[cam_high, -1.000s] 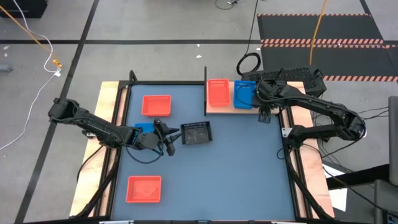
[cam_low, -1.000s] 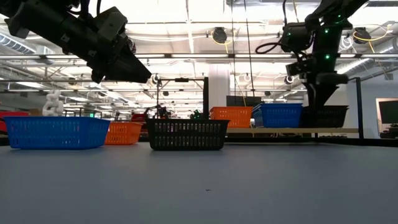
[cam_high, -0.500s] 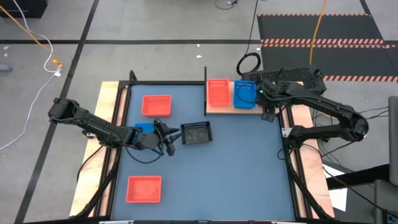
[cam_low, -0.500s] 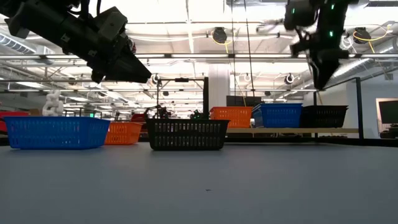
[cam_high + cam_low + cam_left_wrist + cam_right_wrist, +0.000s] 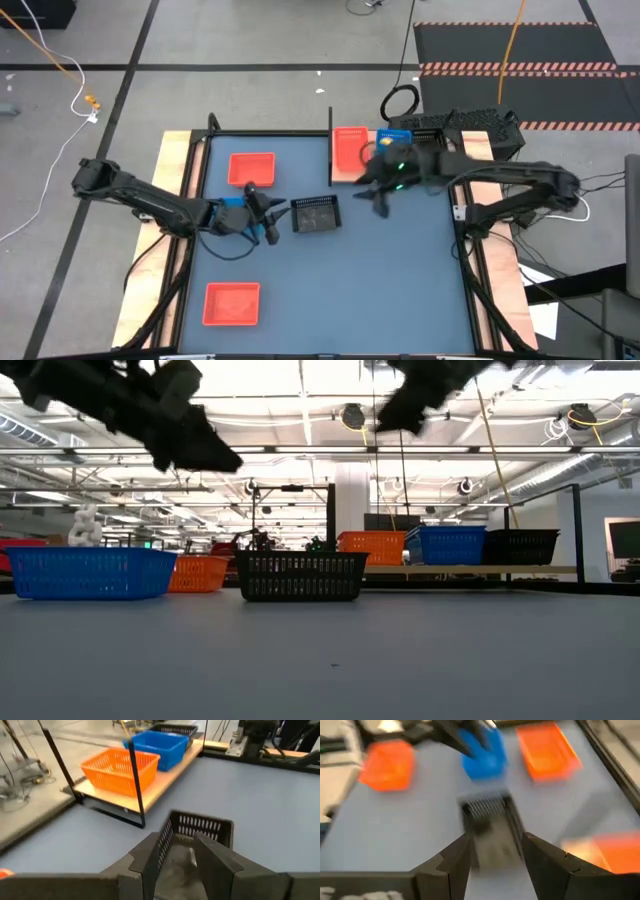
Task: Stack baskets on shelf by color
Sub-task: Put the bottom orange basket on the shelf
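A black mesh basket (image 5: pixel 316 213) sits on its base mid-table. My left gripper (image 5: pixel 268 216) hovers open just to its left, and the left wrist view has the basket (image 5: pixel 201 827) just ahead of the fingers. My right gripper (image 5: pixel 376 198) is open, in the air to its right, and also faces it (image 5: pixel 489 817). The wooden shelf (image 5: pixel 345 176) carries a red-orange basket (image 5: pixel 348 148), a blue one (image 5: pixel 396 143) and a black one (image 5: pixel 520 547), which my right arm hides from above. Another blue basket (image 5: pixel 232 206) lies partly under my left arm.
Two more red-orange baskets sit on the blue tabletop, one at the far left (image 5: pixel 251 168) and one at the near left (image 5: pixel 231 303). A thin black post (image 5: pixel 330 150) stands at the shelf's left end. Open tabletop (image 5: pixel 390 280) lies to the near right.
My right gripper has risen from the right end of the shelf, where the black basket stays, and swung fast toward the table's left and near side, toward the black basket mid-table. My left gripper has lifted slightly. No basket has moved.
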`<action>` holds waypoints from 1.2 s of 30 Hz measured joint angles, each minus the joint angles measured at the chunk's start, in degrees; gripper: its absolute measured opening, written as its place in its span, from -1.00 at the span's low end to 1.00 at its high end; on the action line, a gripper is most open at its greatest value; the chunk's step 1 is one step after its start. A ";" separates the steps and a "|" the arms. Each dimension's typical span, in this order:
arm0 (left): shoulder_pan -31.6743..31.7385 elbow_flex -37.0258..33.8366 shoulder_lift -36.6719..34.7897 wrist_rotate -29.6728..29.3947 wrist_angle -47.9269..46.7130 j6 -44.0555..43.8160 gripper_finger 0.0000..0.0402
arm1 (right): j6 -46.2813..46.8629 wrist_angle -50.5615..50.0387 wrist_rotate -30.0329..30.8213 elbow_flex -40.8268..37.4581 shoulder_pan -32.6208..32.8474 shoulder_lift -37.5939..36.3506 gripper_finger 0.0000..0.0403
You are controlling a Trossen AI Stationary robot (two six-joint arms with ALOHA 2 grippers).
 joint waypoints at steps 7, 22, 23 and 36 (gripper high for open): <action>0.01 0.20 -14.95 -0.04 -10.81 5.40 -0.37 | -7.55 31.00 4.17 0.00 6.11 16.38 -0.16; 1.33 0.20 -20.43 7.98 -34.36 -17.67 -0.37 | -17.68 62.81 3.79 -0.04 7.54 30.57 -0.16; 1.33 0.20 -20.10 7.94 -35.51 -19.79 -0.37 | -17.71 60.25 4.52 -0.04 6.95 29.69 -0.16; 1.22 0.18 -14.11 7.63 -39.00 -27.89 -0.37 | -2.72 45.17 9.06 -0.13 1.12 24.65 -0.16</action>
